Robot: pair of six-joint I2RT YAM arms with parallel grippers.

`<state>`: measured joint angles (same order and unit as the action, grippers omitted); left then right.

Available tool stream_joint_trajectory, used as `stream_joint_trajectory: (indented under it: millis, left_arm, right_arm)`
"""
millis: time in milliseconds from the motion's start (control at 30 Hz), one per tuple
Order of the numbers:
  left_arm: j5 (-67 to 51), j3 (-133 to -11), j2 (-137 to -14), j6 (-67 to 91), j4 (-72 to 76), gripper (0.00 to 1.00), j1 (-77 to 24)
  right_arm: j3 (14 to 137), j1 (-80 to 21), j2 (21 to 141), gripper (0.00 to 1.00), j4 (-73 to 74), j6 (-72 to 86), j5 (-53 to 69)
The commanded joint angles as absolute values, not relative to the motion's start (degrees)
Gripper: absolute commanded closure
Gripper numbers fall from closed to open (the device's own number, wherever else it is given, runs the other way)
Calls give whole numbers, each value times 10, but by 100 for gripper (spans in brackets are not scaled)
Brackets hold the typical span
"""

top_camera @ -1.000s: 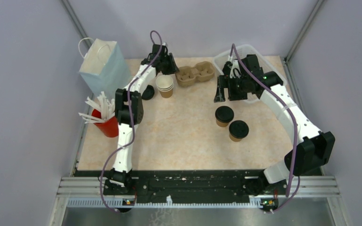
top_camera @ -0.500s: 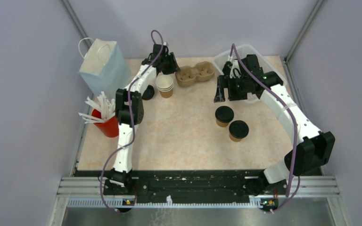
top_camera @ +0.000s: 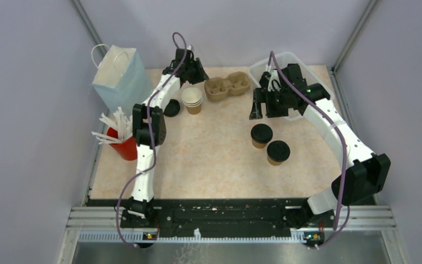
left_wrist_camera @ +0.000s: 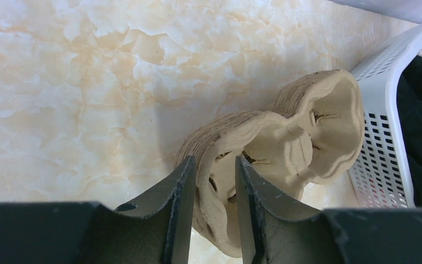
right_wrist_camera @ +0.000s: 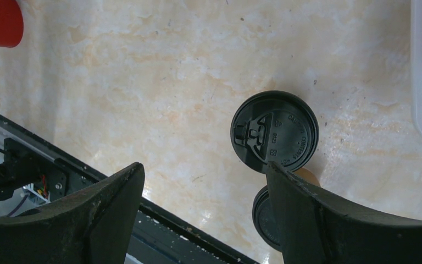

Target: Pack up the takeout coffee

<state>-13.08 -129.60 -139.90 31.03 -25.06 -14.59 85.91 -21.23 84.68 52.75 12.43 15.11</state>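
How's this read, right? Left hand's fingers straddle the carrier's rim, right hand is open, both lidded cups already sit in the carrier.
Wrong on the cups. The lidded cups stand on the table, apart from the carrier, whose holes are empty; the top external view shows it. The rest holds: the left hand straddles the carrier's rim, and the right hand is open.

Beige marbled table [top_camera: 209,159], two lidded cups [top_camera: 261,133], cup stack [top_camera: 192,99], carrier [top_camera: 228,86], basket [top_camera: 288,54], bag [top_camera: 115,77], red cup [top_camera: 125,147]

Left arm [top_camera: 153,110] stretched far out, left gripper [left_wrist_camera: 214,163] straddling the cardboard carrier [left_wrist_camera: 313,121] rim; right gripper [right_wrist_camera: 203,168] hangs wide-jawed right of it.
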Motion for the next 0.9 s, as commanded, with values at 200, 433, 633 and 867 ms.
stream_joint_trajectory:
  millis: [200, 433, 633, 867]
  left_arm:
    - [-144, -1296, -1372, 311, -247, 61, -144]
    - [-136, -1296, -1376, 305, -261, 66, -148]
    - [-132, -1296, -1376, 301, -266, 60, -151]
    - [-141, -1296, -1379, 305, -264, 67, -151]
  right_arm:
    - [865, -211, 834, 19, 512, 117, 161]
    - [863, -212, 835, 19, 512, 118, 162]
    - [863, -211, 835, 19, 511, 118, 163]
    - [862, -211, 834, 19, 510, 118, 163]
